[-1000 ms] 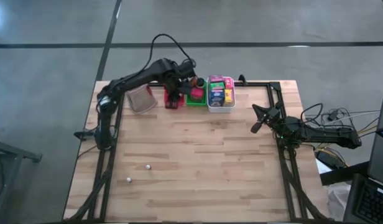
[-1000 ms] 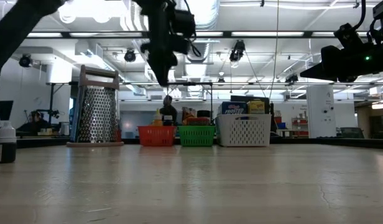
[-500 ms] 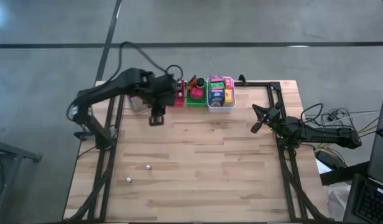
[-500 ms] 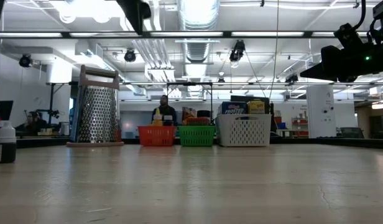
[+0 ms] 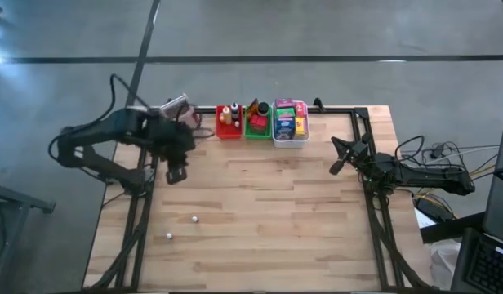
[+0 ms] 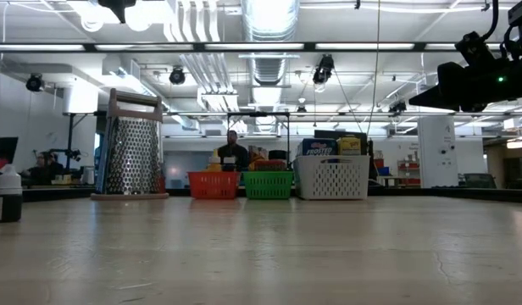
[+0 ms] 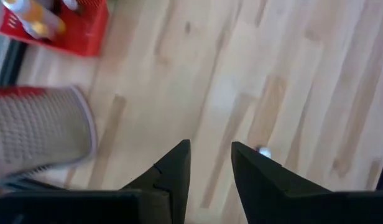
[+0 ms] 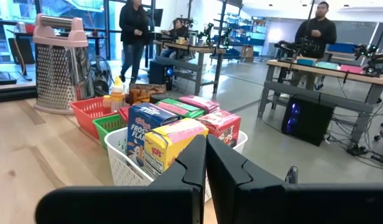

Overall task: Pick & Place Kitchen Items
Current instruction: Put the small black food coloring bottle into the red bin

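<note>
The left gripper [image 5: 176, 174] hangs over the bare wooden table [image 5: 260, 220] near its left edge, its two dark fingers [image 7: 173, 174] parted by a narrow gap with nothing between them. Past those fingers, in the left wrist view, a tiny pale ball [image 7: 263, 151] lies on the planks just beside one fingertip. From above, two such small pale things lie on the near left part of the table, one [image 5: 193, 219] closer to the middle and the other [image 5: 168, 236] nearer the edge.

A metal grater [image 5: 176, 107] stands at the far left corner, beside a row of three baskets along the far edge. The red basket [image 5: 228, 131] holds small bottles, the green basket [image 5: 257, 127] in the middle holds more toy items, and the white basket [image 5: 290, 140] on the right is packed with upright packets [image 8: 173, 140] in pink, blue, green, yellow and red.

The right gripper [image 5: 338, 163] waits at the table's right edge, its fingers [image 8: 194, 158] closed together and empty, pointing toward the white basket.

People stand among workbenches in the room behind.
</note>
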### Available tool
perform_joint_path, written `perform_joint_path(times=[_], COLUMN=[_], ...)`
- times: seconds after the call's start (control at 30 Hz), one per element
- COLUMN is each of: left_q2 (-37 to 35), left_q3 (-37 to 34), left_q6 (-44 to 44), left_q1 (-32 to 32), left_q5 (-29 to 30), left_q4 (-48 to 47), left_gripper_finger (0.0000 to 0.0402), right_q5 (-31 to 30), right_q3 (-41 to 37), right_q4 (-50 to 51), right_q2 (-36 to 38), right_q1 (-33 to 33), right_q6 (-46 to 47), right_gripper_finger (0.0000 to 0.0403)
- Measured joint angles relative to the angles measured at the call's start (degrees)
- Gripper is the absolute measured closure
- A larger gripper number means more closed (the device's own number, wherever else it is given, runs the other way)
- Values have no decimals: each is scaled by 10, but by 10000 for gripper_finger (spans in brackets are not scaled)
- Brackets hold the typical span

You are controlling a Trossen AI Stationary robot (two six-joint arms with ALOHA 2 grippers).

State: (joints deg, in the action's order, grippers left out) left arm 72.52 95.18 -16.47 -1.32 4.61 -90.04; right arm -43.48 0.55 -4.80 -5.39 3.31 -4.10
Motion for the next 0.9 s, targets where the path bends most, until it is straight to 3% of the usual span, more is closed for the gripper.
perform_joint_path(times=[0.33,0.63,0.9], left_q2=[-84,-88,-88], left_q3=[-132,-189,-220], left_q6=[-29,12,-20], left_q1=[55,109,177], left_q5=[5,13,30], left_q4=[58,94,121], left_gripper_finger=[280,280,299], right_q5=[0,0,0], right_q3=[0,0,0], right_q4=[0,0,0], right_q2=[0,0,0], right_q1=[0,0,0], right_q6=[0,0,0], right_gripper_finger=[394,394,394])
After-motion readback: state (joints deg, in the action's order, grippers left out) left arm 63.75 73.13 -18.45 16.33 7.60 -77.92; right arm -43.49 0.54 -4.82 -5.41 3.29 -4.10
